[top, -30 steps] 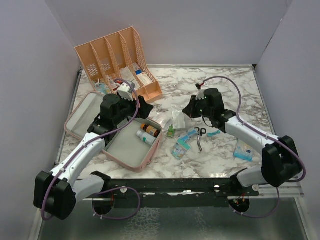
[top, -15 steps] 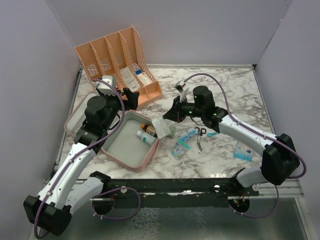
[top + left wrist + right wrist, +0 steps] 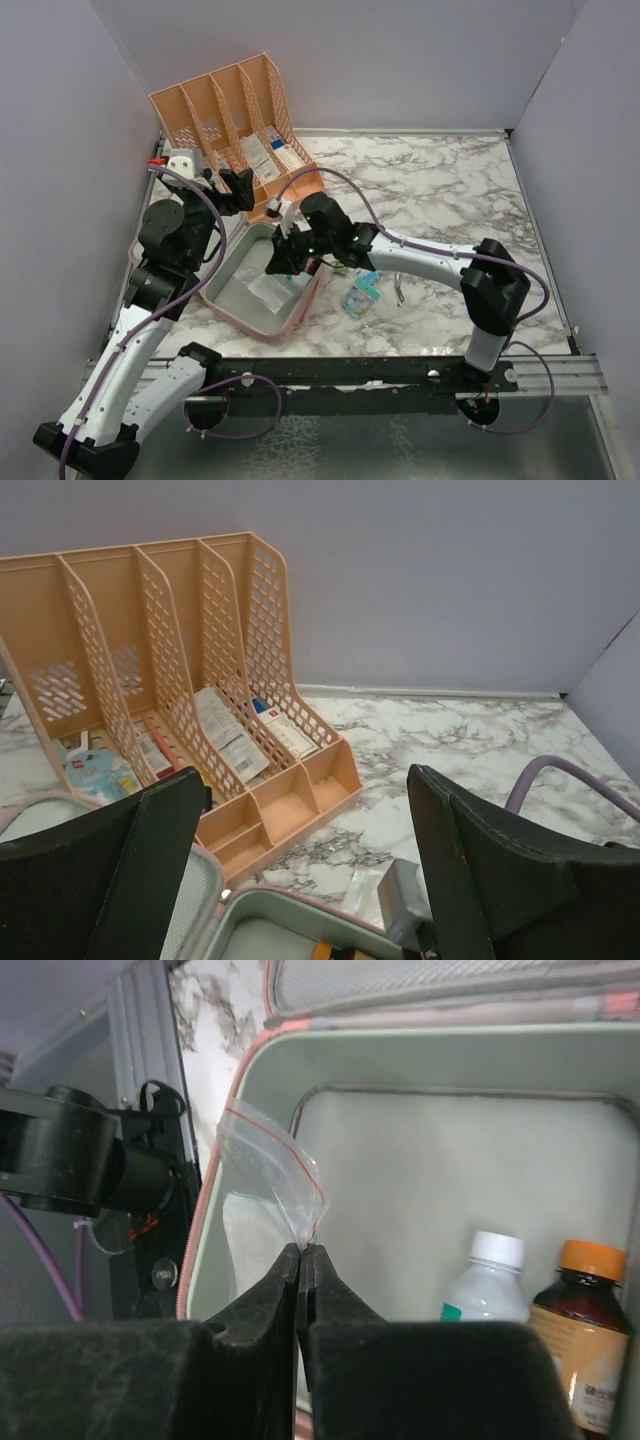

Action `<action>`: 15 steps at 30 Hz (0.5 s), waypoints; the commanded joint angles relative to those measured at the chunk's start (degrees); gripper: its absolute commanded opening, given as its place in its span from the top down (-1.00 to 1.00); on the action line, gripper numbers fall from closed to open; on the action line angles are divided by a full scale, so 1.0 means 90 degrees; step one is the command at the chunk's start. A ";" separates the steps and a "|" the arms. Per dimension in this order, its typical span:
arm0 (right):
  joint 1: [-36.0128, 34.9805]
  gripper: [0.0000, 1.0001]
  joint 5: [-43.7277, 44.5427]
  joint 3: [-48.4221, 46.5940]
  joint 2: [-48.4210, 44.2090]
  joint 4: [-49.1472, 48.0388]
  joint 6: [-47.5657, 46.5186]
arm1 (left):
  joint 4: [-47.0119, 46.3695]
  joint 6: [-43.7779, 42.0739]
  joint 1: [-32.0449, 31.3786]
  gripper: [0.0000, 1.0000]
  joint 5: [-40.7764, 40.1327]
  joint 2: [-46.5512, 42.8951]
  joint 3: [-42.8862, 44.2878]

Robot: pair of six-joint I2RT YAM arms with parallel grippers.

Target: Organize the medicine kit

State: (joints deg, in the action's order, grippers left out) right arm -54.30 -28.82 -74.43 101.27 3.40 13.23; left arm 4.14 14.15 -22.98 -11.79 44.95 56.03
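My right hand is pressed tight together on the red-striped top edge of a clear zip bag, with just a sliver of film between the tips. The bag hangs limp right over the open medicine kit, which sits left of centre in the top view, on the marble table. There's a white-capped bottle and an orange-capped bottle standing together at the lower right of my wrist view, so the free lining is on the left side, under the bag.

My guess on handling: the kit is light and soft-sided, so it'll skid or fold if I shove it. The zip rim looks like the stiffest bit, so that's where I'd grab it. The bag is thin and slippery, so a pinch at the seal is about all you get.

My left hand is spread wide with nothing in it, up by the peach desk organizer at the upper left. A few teal packets wait on the table just right of the kit.
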 commanded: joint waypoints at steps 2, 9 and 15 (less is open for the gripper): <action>-0.0318 0.98 0.0392 -0.0469 0.0629 0.0571 -0.0482 | 0.0263 -0.0230 0.0015 -0.72 -0.0442 -0.0154 0.0161; -0.0555 0.98 0.0862 -0.0077 0.0820 0.0264 -0.0300 | 0.0258 -0.0176 0.0017 -0.72 -0.0411 -0.0097 0.0022; -0.0607 0.98 0.1041 -0.0162 0.1099 0.0157 -0.0471 | 0.0233 -0.0129 0.0015 -0.72 -0.0333 -0.0026 -0.0015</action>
State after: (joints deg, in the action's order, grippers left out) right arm -59.09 -22.41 -75.13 108.55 6.76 10.59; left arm 6.17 13.08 -22.98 -14.26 44.53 56.01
